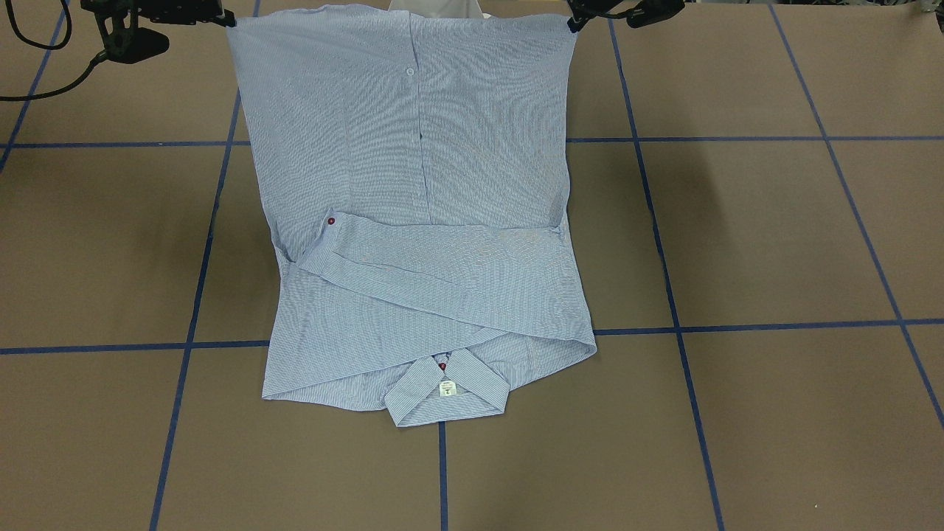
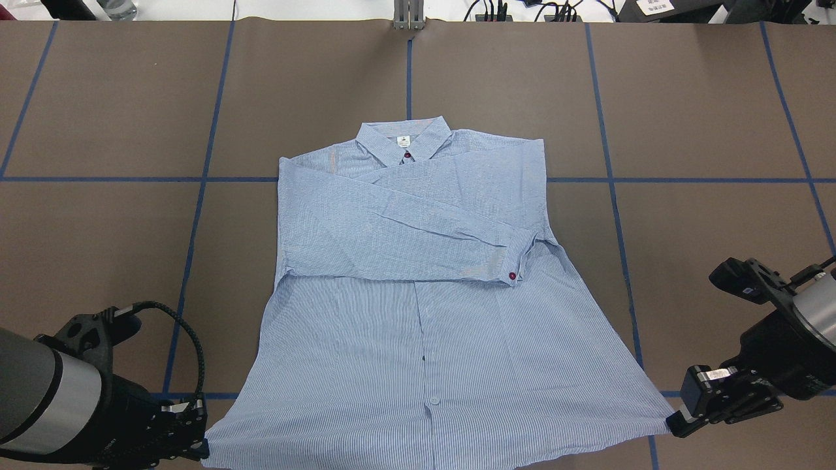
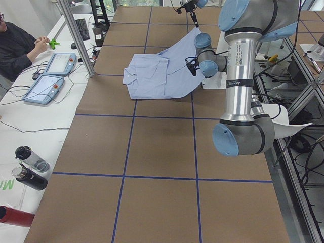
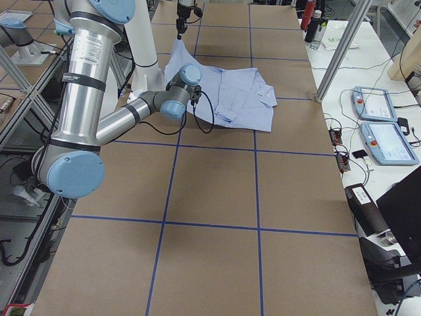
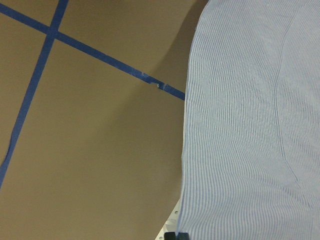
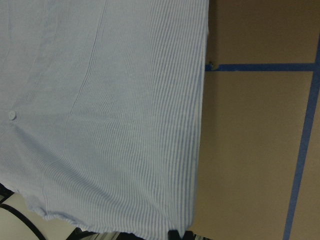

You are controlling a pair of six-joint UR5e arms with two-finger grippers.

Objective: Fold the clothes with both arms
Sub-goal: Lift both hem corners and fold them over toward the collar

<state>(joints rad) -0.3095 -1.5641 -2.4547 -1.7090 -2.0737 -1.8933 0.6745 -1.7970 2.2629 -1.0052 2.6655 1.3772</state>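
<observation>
shirt (image 2: 418, 339): lies on the worktop (image 2: 130, 228), with the end opposite the collar (image 2: 403, 138) lifted.
left end effector (image 2: 199, 447): pinching the hem corner farthest from the collar, on our left.
right end effector (image 2: 673, 427): pinching the other hem corner.
done: sleeves (image 2: 424, 222) folded in just below the collar.
left: we judge the hem-to-collar fold is not yet made.

The white label (image 1: 446, 388) in the shirt (image 1: 413, 184) collar has tiny print, too small to read. A sticker (image 3: 238, 61) on the left arm (image 3: 243, 86) is too blurry.
</observation>
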